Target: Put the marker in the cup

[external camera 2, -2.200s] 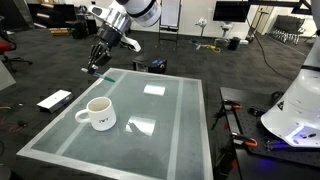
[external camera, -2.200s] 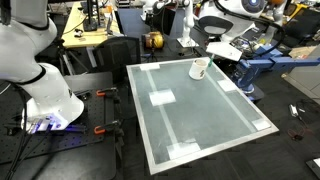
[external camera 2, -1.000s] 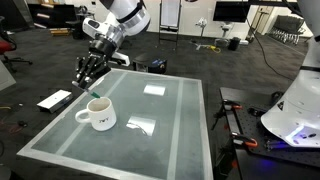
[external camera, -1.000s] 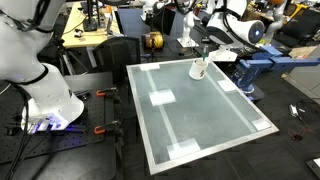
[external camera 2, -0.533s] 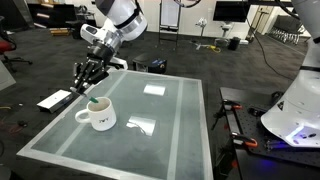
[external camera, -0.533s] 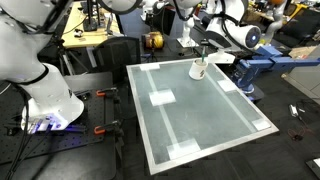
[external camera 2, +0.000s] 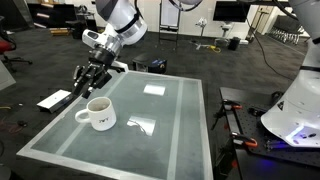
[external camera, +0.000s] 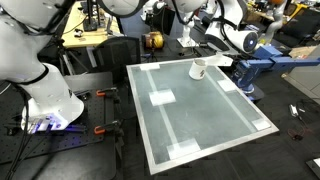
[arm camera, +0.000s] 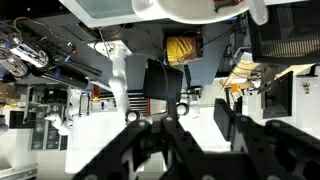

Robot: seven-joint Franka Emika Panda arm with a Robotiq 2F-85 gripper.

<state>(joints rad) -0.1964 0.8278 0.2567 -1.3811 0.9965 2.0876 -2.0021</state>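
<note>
The white cup (external camera: 198,69) stands near a corner of the glass table (external camera: 205,125); it also shows in the other exterior view (external camera 2: 99,113) and as a white rim at the top of the wrist view (arm camera: 200,8). My gripper (external camera 2: 87,84) hangs just above and beside the cup's mouth, also seen in an exterior view (external camera: 206,50). In the wrist view its fingers (arm camera: 195,135) are apart with nothing between them. The teal marker shows in no view; the cup's inside is too dark and small to tell whether it lies there.
White tape patches mark the table top (external camera 2: 155,88). A flat white board (external camera 2: 54,99) lies on the floor beside the table. A blue frame (external camera: 257,66) stands past the cup's corner. The white robot base (external camera: 50,98) is at the table's side.
The gripper came down over the cup holding the marker; half a second ago a teal tip showed at the cup's mouth. Now the fingers are apart and the marker is gone from them.
</note>
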